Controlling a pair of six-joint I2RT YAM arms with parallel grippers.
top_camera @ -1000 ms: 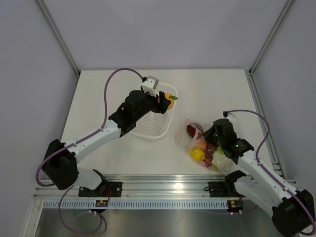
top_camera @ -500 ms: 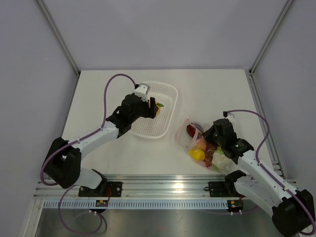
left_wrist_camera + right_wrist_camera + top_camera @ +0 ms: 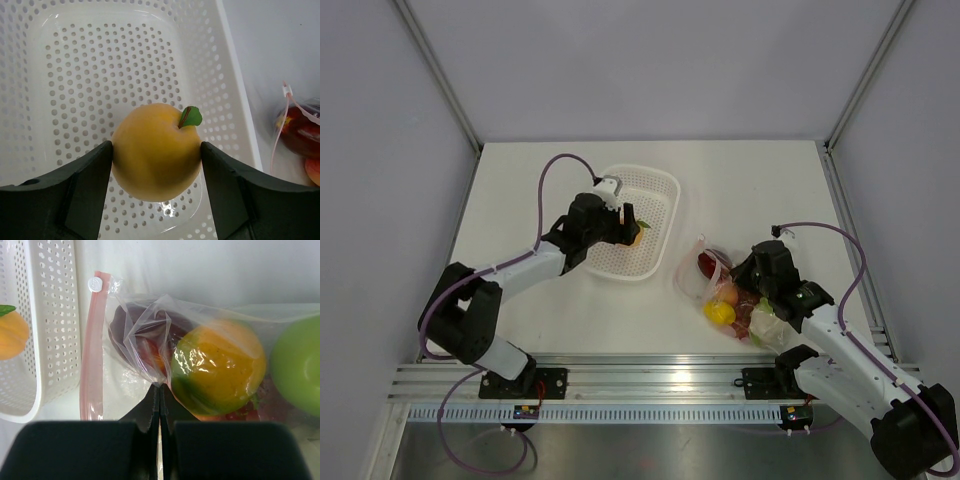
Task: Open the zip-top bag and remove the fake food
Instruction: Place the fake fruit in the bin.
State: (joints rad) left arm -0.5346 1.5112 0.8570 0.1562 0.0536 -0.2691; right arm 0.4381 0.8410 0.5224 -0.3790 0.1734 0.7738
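My count on the table: one white basket [image 3: 657, 183], one zip-top bag [image 3: 692, 283], several pieces of fake food [image 3: 725, 293].
Outside the bag I see a single piece, one yellow-orange fruit [image 3: 155, 150] with one green leaf [image 3: 191, 116]. Through the plastic I can pick out one dark red piece [image 3: 127, 322], one orange-yellow piece [image 3: 217, 370], one green apple [image 3: 300, 365] and, from above, one yellow piece [image 3: 719, 314]. That makes four I am sure of; the rest is too crumpled together to count. The bag has one pinkish zip strip [image 3: 92, 355] with one white slider [image 3: 94, 284].
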